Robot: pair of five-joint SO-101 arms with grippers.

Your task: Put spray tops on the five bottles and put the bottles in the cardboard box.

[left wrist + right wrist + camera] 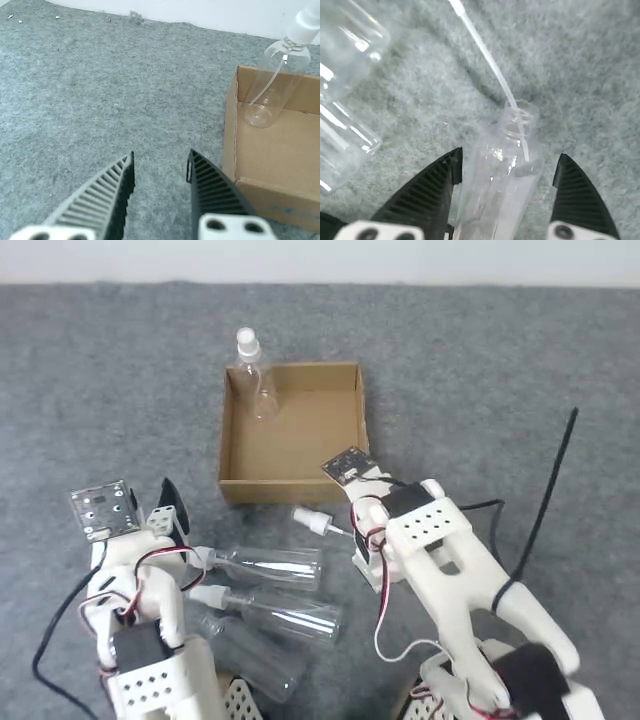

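Right gripper (507,156): jaws are spread wide and set down either side of an uncapped bottle (500,180). One finger (432,185) is seen against the bottle's flank; a strip of carpet is visible between the bottle and the other finger, so no firm clamp is recorded. The bottle's neck is open and points away from the wrist. A thin dip tube (487,60) is threaded into that neck. In the high view the tube is traced to a loose spray top (310,521), which is found just in front of the cardboard box (290,488). A second clear bottle (345,85) is noted beside this gripper, apart from it.

Left gripper (161,162): jaws are parted by a moderate gap, with grey carpet (100,90) seen between them. The gripper is aimed across the carpet, with the box wall (230,125) off to one side.

Box: one capped bottle (255,385) is leant into the far corner, base on the box floor and white top above the rim; the same bottle (270,75) is seen from the left wrist.

Between the arms, three bottles are laid on their sides: an upper bottle (270,565), a middle bottle (285,613) and a lower bottle (255,655). White tops are seen on the upper two, facing the left arm; the lower one's neck cannot be made out.
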